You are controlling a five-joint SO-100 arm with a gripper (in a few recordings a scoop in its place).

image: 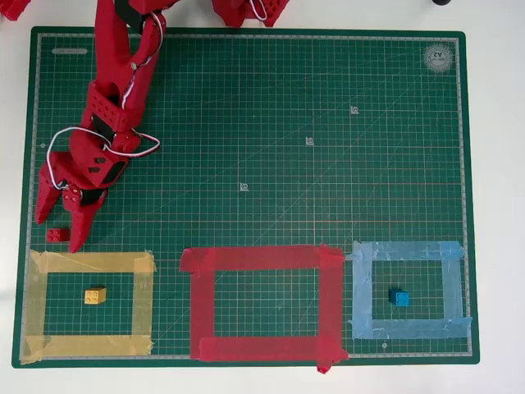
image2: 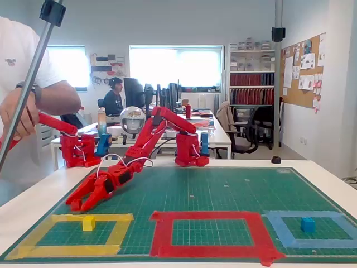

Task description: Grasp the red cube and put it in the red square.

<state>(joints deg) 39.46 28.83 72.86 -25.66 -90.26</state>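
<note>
Lying along the near edge of the green cutting mat (image: pixel 328 123) on the tabletop (image2: pixel 329 173) are three tape outlines. Inside the yellow tape outline (image: pixel 90 263), at the mat's near left corner in the overhead view, sits the yellow block (image: pixel 95 295); the light blue tape outline (image: pixel 408 250) at the near right corner holds the blue block (image: pixel 399 298); the red square (image: pixel 250 259) between them holds only bare mat. The red cube (image: pixel 57 235) rests just outside the yellow outline's far left corner, near the mat's left edge. The red arm (image: pixel 115 82) reaches down from the far edge, its end effector (image: pixel 59 223) spread apart, fingers straddling the cube, low over the mat.
</note>
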